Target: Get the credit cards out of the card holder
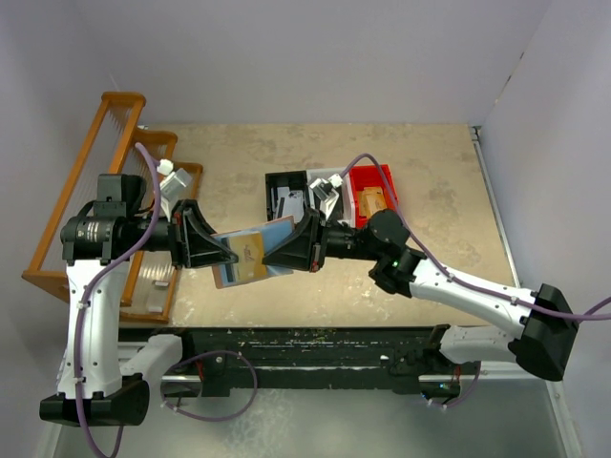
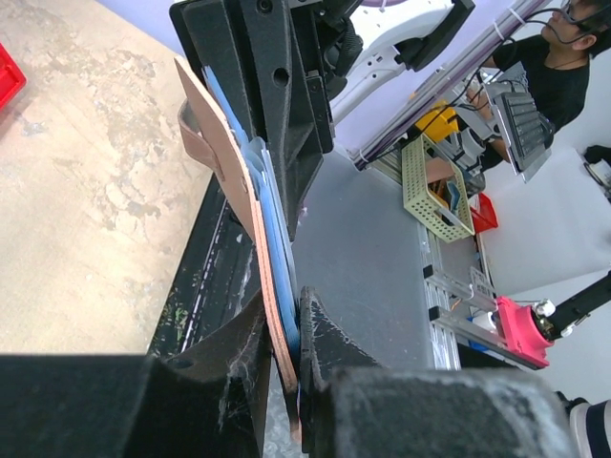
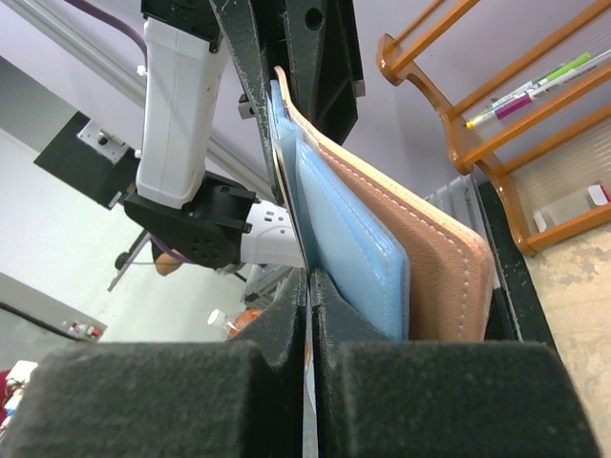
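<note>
Top view: the card holder [image 1: 248, 256] hangs spread open above the table [image 1: 439, 191], just toward 8 o'clock from the middle of the frame. The left gripper [image 1: 227, 256] meets it at its 9 o'clock edge and the right gripper [image 1: 272, 258] at its 3 o'clock edge. A black bin [image 1: 284, 196], a white bin [image 1: 325, 189] and a red bin [image 1: 374, 196] stand in a row at 1 o'clock from the holder. A wooden rack [image 1: 95, 191] lies at 9 o'clock.

Left wrist view: the two fingers are clamped on the holder's edge at 6 o'clock. Tan leather and blue lining run between them up toward 12 o'clock, where the other arm's black fingers meet them.

Right wrist view: the fingers are pinched fully together on a thin sheet at the holder's inner side. The blue pocket and tan cover bulge out toward 3 o'clock of the pinch. Whether that sheet is one of the credit cards cannot be told.
</note>
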Robot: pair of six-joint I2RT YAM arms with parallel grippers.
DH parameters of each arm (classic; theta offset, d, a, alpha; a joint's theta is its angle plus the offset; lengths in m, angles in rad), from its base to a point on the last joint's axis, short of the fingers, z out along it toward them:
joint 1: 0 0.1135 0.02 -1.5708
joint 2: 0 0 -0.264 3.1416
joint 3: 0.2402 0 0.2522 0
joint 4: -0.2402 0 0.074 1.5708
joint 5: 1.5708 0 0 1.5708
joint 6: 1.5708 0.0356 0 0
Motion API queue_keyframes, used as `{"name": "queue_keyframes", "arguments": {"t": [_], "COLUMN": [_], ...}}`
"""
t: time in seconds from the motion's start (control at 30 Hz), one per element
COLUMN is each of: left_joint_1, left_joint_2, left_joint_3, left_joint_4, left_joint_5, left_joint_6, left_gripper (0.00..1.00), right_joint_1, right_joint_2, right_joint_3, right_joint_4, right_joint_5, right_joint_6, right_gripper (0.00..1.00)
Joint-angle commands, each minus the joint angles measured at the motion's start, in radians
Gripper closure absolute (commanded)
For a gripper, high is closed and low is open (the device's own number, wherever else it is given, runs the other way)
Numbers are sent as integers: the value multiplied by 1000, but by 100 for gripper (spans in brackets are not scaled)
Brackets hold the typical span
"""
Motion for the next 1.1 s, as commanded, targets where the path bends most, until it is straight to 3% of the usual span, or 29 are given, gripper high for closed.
{"name": "queue_keyframes", "arguments": {"t": [0.0, 0.03, 0.1, 0.17, 0.3, 0.43, 0.67, 1.07], "left_joint_1": [-5, -5, -5, -5, -5, -4, -5, -5], "left_joint_2": [-10, -11, -11, -11, 0, 2, 0, 25], "left_joint_3": [25, 24, 24, 25, 36, 34, 37, 36], "left_joint_4": [23, 23, 23, 24, 22, 12, 15, 5], "left_joint_5": [239, 237, 230, 226, 215, 208, 211, 188], "left_joint_6": [-11, -11, -11, -14, -19, -14, -19, -18], "left_gripper": [84, 85, 85, 85, 86, 86, 87, 89], "right_joint_1": [-6, -7, -7, -6, -6, -5, -6, -14], "right_joint_2": [-18, -16, -9, 6, 50, 92, 52, -76], "right_joint_3": [-3, -1, 9, 27, 76, 91, 53, 17], "right_joint_4": [20, 21, 22, 37, 72, 112, 106, -29], "right_joint_5": [6, 5, 6, 8, -7, -26, -43, 33], "right_joint_6": [-21, -19, -18, -19, -14, 4, 9, -63], "right_gripper": [100, 99, 80, 70, 66, 71, 100, 100]}}
